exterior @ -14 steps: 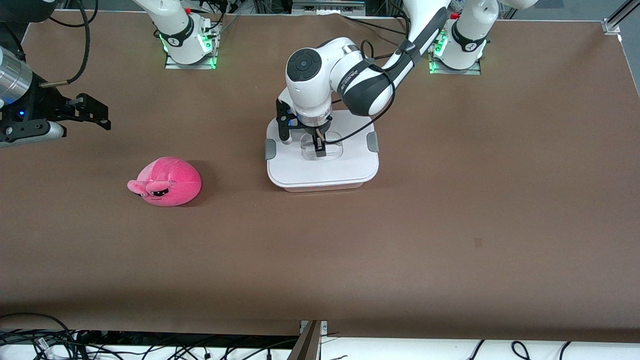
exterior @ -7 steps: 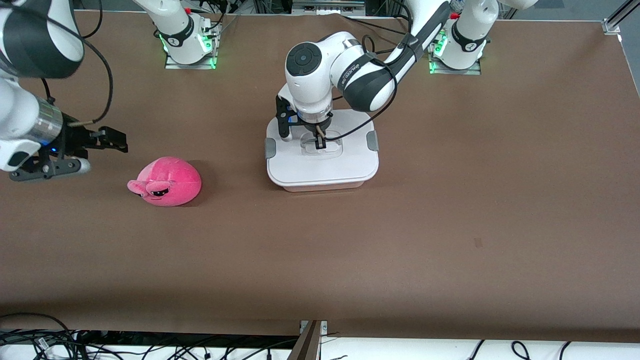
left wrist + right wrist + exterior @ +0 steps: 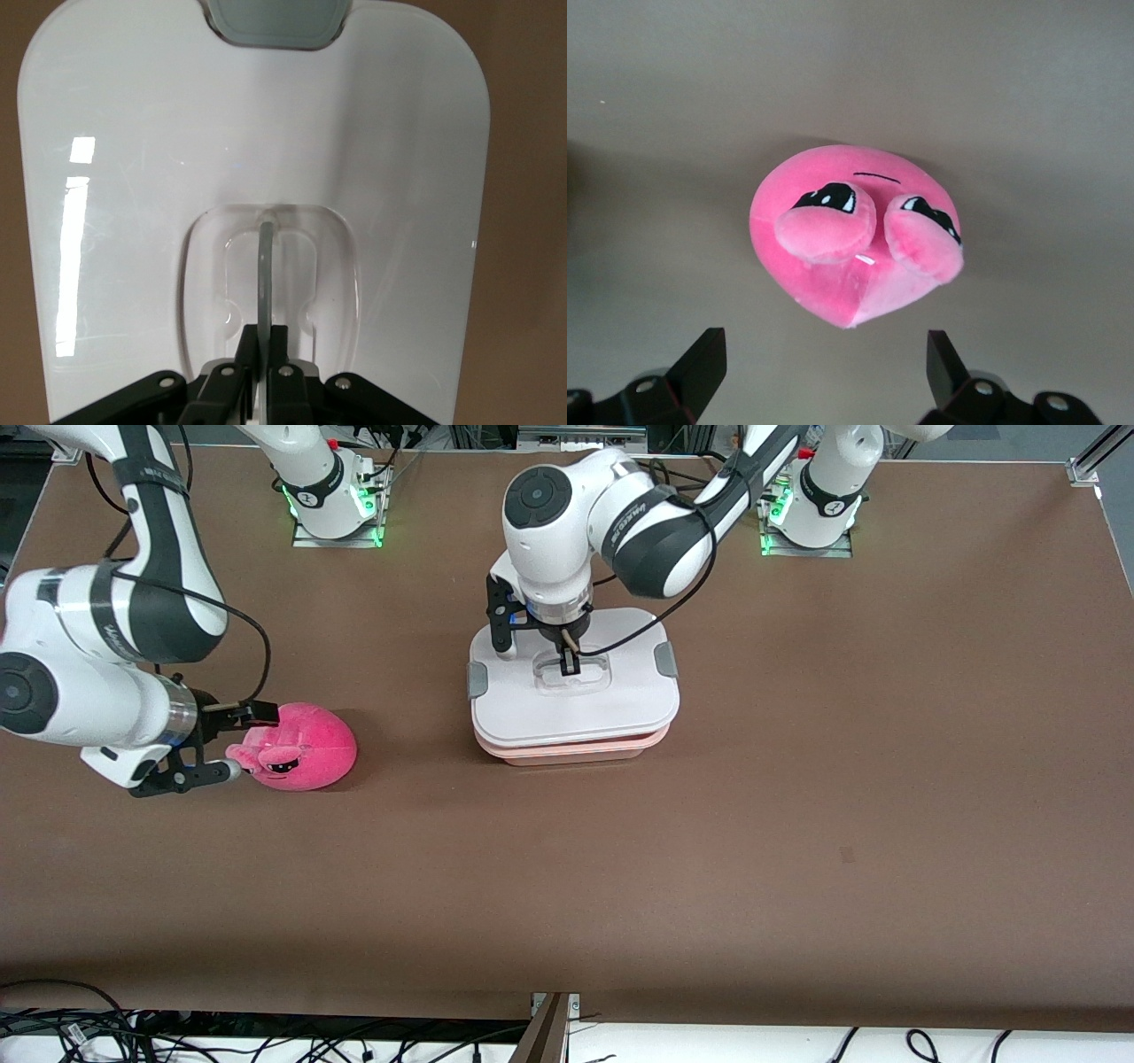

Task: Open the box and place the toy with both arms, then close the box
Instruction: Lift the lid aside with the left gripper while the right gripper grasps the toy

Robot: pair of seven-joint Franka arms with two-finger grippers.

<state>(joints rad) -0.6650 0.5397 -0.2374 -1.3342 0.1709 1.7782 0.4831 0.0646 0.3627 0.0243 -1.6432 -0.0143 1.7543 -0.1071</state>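
The box's white lid (image 3: pixel 576 700) with grey side clips is lifted a little off the pink tub (image 3: pixel 571 753), whose rim shows under it. My left gripper (image 3: pixel 567 662) is shut on the lid's clear handle (image 3: pixel 264 266); the lid also fills the left wrist view (image 3: pixel 372 142). The hot-pink plush toy (image 3: pixel 297 747) lies on the table toward the right arm's end. My right gripper (image 3: pixel 239 742) is open, still well above the toy, its fingertips (image 3: pixel 704 354) apart and not touching it.
The brown table (image 3: pixel 797 824) carries only the box and the toy. The arm bases (image 3: pixel 332 505) stand along the edge farthest from the front camera. Cables hang below the nearest edge (image 3: pixel 266 1036).
My left gripper has raised the lid off the tub, so the pink rim now shows. My right arm has swung in and down toward the toy's snout end.
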